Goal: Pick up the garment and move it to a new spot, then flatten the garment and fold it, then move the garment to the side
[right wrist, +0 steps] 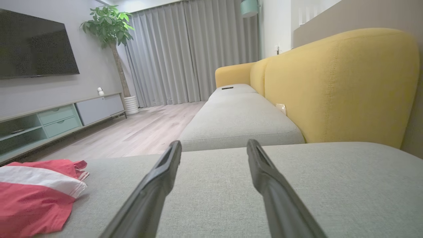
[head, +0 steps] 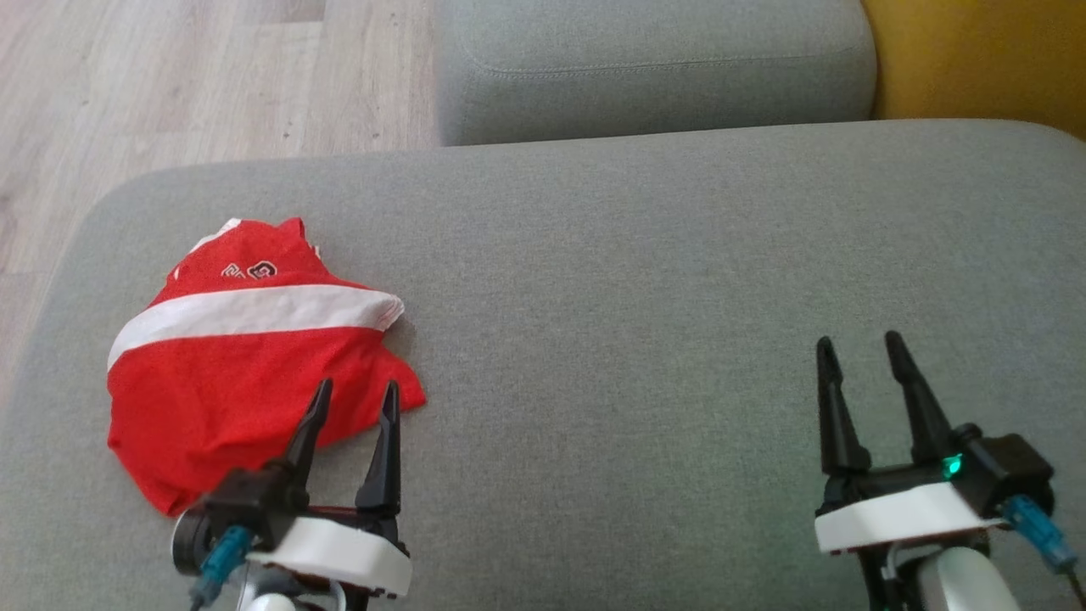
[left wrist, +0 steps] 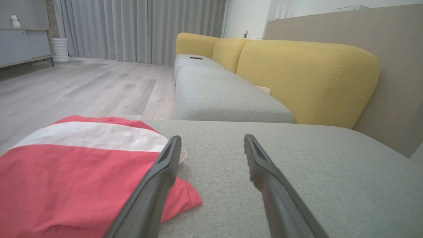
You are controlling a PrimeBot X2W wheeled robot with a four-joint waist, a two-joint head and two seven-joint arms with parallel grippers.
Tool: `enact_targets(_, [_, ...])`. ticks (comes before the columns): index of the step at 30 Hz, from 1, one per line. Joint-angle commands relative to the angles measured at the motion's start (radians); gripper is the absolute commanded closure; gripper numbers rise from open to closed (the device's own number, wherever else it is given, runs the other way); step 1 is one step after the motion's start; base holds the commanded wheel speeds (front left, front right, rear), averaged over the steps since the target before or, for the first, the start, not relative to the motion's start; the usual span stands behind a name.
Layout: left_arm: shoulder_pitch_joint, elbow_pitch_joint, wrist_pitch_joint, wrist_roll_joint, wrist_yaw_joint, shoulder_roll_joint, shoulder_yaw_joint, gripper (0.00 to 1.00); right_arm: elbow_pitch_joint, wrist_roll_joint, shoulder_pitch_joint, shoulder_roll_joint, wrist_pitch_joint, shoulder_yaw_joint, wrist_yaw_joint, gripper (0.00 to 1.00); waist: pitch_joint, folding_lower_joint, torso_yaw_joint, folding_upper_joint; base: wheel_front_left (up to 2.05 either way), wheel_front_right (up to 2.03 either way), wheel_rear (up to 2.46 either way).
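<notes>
While garment (head: 246, 382) leftward, open cushion (head: 645, 280) rightward.

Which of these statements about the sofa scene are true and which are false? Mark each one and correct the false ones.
1. The garment is red with a white band. True.
2. The garment lies on the floor. False: it lies on the grey cushion.
3. The jaws of the left gripper are shut on the garment. False: they stand open and hold nothing.
4. The right gripper has open jaws and is well apart from the garment. True.
5. The backrest is yellow. True.
</notes>
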Motion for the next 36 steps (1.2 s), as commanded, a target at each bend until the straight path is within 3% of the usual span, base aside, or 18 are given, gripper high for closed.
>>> enact_targets(1, [-0.021, -0.028, -0.018, 0.042, -0.013, -0.01, 0.045, 0.0, -0.021, -0.017, -0.024, -0.009, -0.018, 0.034, 0.008, 0.0, -0.002, 0.0, -0.001, 0.0, 0.0, 0.0, 0.0])
enact_targets(10, [-0.015, 0.007, -0.021, 0.085, -0.066, -0.041, 0.1, 0.0, 0.018, 0.001, -0.034, -0.009, -0.021, 0.046, 0.008, 0.0, -0.005, 0.0, -0.002, 0.0, 0.0, 0.0, 0.0])
enact_targets(19, [-0.015, 0.019, -0.021, 0.086, -0.071, -0.046, 0.123, 0.0, 0.034, 0.006, -0.035, -0.009, -0.021, 0.073, 0.008, 0.0, -0.008, 0.0, 0.031, 0.0, 0.0, 0.0, 0.0])
enact_targets(36, [-0.012, 0.024, -0.021, 0.112, -0.078, -0.046, 0.185, 0.0, 0.069, 0.057, -0.04, -0.009, -0.021, 0.17, 0.008, 0.0, -0.029, 0.0, 0.232, 0.0, 0.0, 0.0, 0.0])
